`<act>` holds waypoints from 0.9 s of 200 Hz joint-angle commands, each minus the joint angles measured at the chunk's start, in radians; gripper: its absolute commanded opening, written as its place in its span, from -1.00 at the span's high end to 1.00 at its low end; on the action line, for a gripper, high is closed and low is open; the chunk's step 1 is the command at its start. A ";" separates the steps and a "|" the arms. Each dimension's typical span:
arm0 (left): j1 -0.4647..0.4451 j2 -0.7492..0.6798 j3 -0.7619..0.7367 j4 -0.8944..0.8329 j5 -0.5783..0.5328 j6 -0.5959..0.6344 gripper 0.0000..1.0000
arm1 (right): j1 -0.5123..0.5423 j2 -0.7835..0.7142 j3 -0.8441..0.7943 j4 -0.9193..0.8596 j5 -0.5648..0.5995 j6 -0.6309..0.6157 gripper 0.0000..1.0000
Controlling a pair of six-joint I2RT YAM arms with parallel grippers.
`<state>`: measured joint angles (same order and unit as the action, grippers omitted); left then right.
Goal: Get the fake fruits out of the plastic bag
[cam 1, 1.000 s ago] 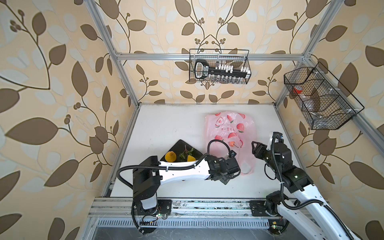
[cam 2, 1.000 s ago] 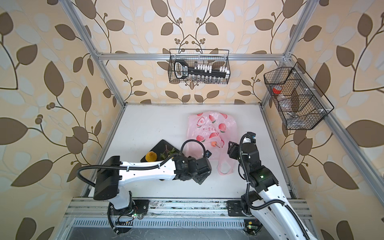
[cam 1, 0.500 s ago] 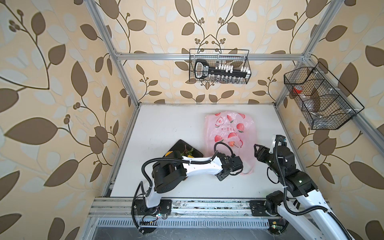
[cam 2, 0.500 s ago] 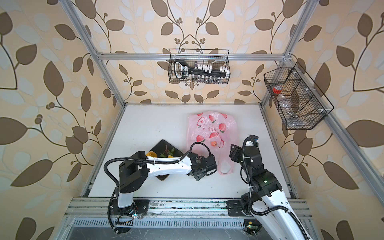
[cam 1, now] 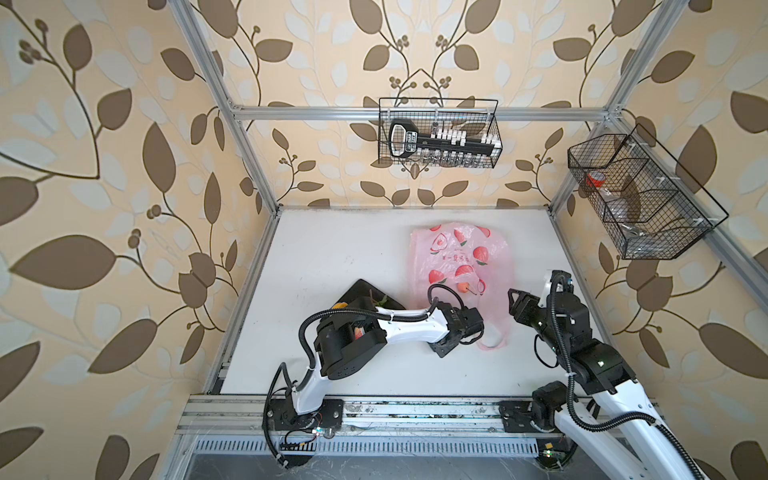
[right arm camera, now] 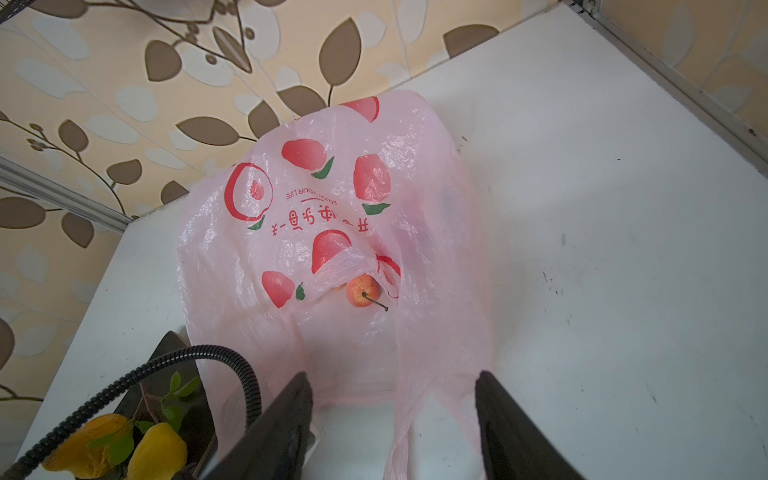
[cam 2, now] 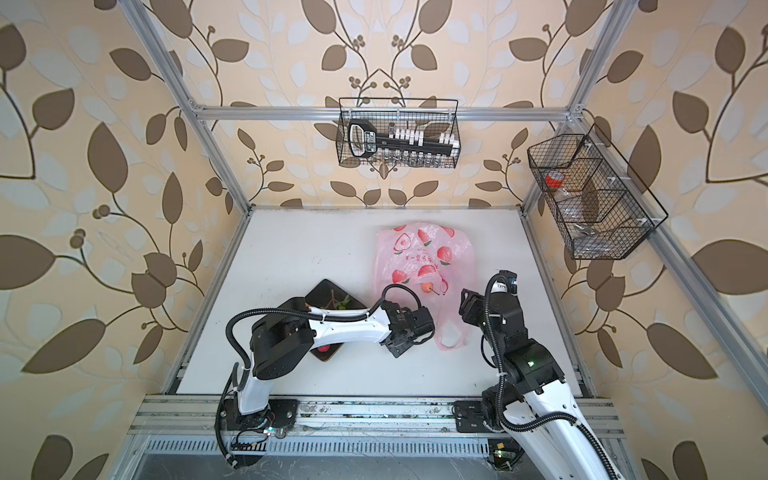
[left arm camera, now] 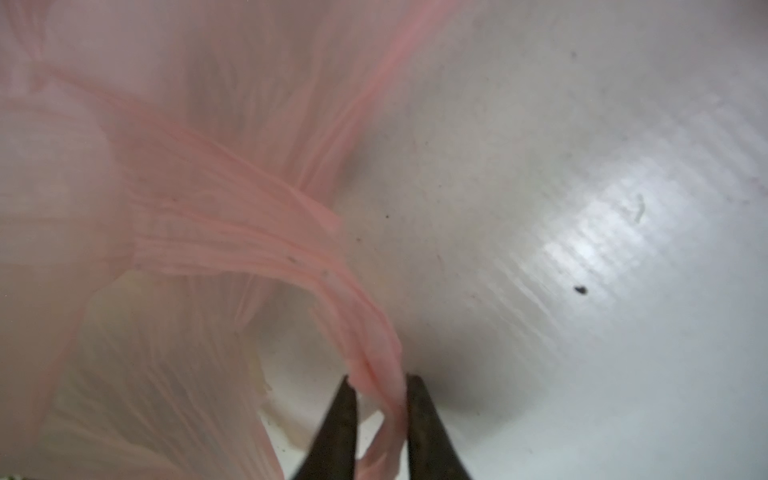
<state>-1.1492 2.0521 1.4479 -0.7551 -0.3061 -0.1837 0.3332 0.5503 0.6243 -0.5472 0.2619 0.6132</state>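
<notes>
The pink plastic bag [cam 1: 457, 257] [cam 2: 419, 253] [right arm camera: 332, 208] lies flat on the white table, handles toward the near edge. A small pink-orange fake fruit [right arm camera: 360, 291] [cam 1: 462, 286] with a stem sits in the bag's mouth. My left gripper [left arm camera: 380, 384] [cam 1: 461, 340] is partly open around one bunched bag handle [left arm camera: 249, 232]. My right gripper [right arm camera: 392, 378] [cam 1: 513, 297] hangs open above the other handle and holds nothing. A yellow lemon [right arm camera: 158, 453] and an orange [right arm camera: 83, 440] rest on the dark mat [cam 1: 361, 291]. A red strawberry [cam 2: 324, 348] lies at the mat's near edge.
The left arm's forearm and cable [cam 1: 407, 328] stretch over the mat. Wire baskets hang on the back wall [cam 1: 438, 133] and the right wall [cam 1: 640, 199]. Aluminium frame rails [cam 1: 374, 409] run along the table's near edge.
The left gripper has its fingers around the bag handle but has not shut on it. Its elbow has swung in over the mat. The right gripper has drifted slightly and stays open.
</notes>
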 commanded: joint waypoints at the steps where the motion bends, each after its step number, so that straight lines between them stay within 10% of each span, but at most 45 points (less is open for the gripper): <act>1: 0.010 -0.042 0.016 -0.001 0.002 0.001 0.89 | -0.002 -0.003 0.018 -0.022 0.001 0.002 -0.27; 180: 0.023 -0.640 -0.340 0.605 -0.008 -0.509 1.00 | 0.003 0.476 -0.050 0.407 -0.377 -0.034 -0.10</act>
<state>-1.1370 1.4811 1.1244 -0.2691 -0.3031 -0.5961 0.3336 0.9634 0.6086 -0.2344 -0.0971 0.5949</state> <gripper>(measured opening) 0.048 0.560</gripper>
